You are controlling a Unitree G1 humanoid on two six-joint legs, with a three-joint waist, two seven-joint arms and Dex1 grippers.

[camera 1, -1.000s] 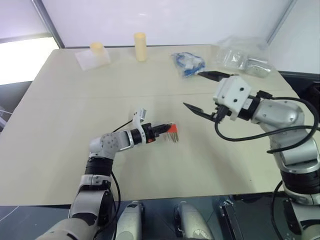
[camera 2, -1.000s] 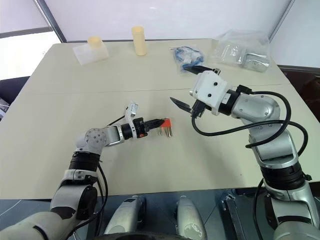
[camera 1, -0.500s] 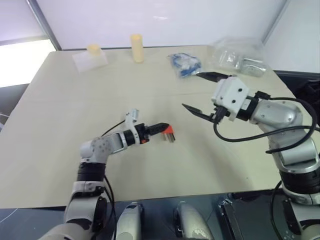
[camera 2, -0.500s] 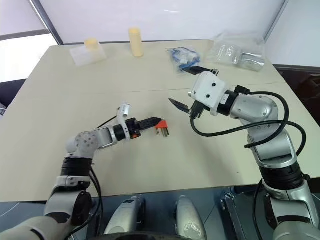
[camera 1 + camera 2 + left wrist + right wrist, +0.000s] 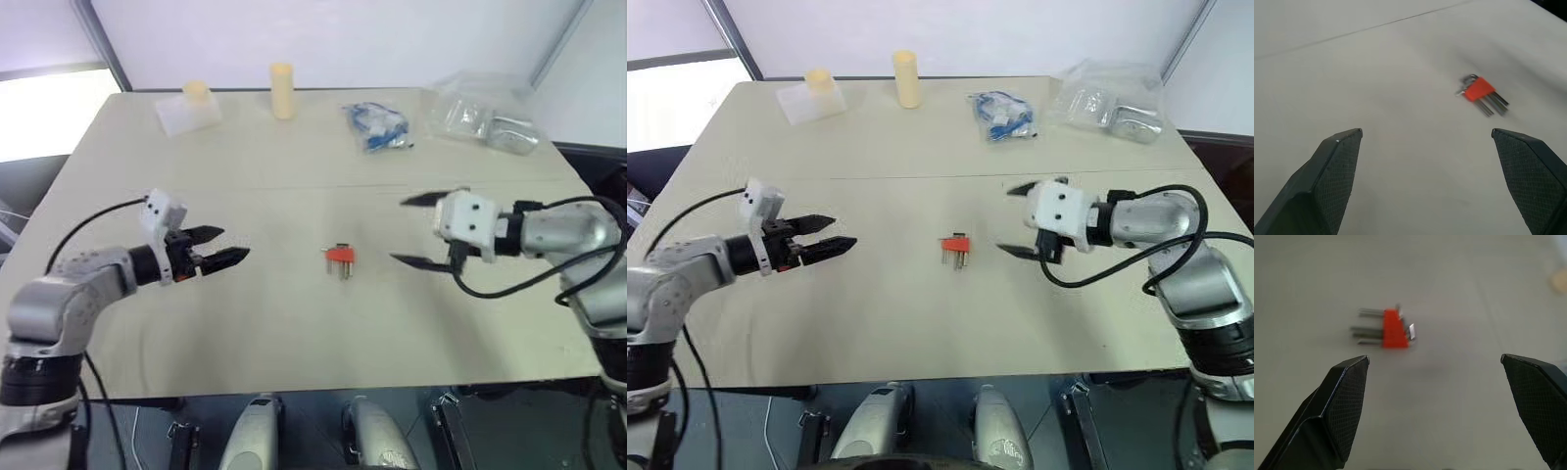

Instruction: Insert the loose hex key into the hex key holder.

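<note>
On the left, the left gripper [image 5: 818,239] hangs over the bare beige tabletop [image 5: 872,323], its two black fingers [image 5: 1334,166] spread apart and holding nothing. Well to its right, near the middle of the tabletop, lies the small red-orange plastic hex key holder [image 5: 955,244] with a few short thin metal keys sticking out toward the near edge. The loose hex key cannot be picked out as a separate rod anywhere on the tabletop; a short bright metal piece shows at one end of the holder in the wrist views, so it may already sit in the block, though the view is too soft to be sure. Just right of the holder, the right gripper [image 5: 1019,219] hovers with its fingers [image 5: 1342,401] wide apart and empty. The insertion seems done, with both arms clear of the holder. The next move, by my judgement, calls only for checking that the key is seated.
</note>
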